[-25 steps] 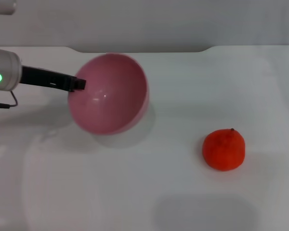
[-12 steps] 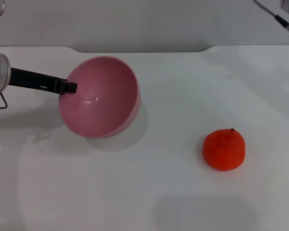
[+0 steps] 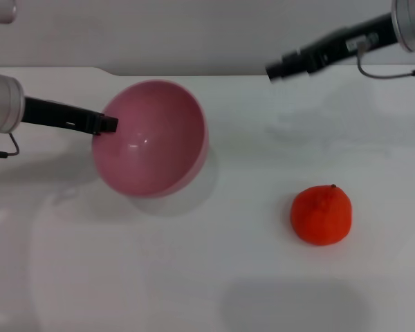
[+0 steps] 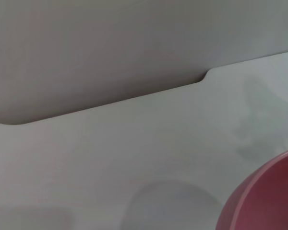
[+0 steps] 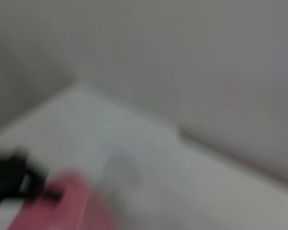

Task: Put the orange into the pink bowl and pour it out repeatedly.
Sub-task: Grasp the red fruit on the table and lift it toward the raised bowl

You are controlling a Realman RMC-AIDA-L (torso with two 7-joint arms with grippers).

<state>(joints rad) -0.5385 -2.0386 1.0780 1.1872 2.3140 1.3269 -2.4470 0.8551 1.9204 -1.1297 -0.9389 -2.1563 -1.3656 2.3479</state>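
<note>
Left fingers (image 3: 105, 125) grip one pink bowl (image 3: 152, 138); right fingers' (image 3: 275, 70) state unclear; one orange (image 3: 321, 214)

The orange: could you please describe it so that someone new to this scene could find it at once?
On the white table, look toward the robot's right, nearer the robot than the pink bowl that the left gripper holds by its rim. The orange lies alone there: small, lumpy, bright red-orange, with a dark stem nub.

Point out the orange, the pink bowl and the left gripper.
orange (image 3: 321, 215), head view, middle of the fruit's skin.
pink bowl (image 3: 159, 142), head view, bare inside wall.
left gripper (image 3: 108, 124), head view, its tip at the bowl's rim.
</note>
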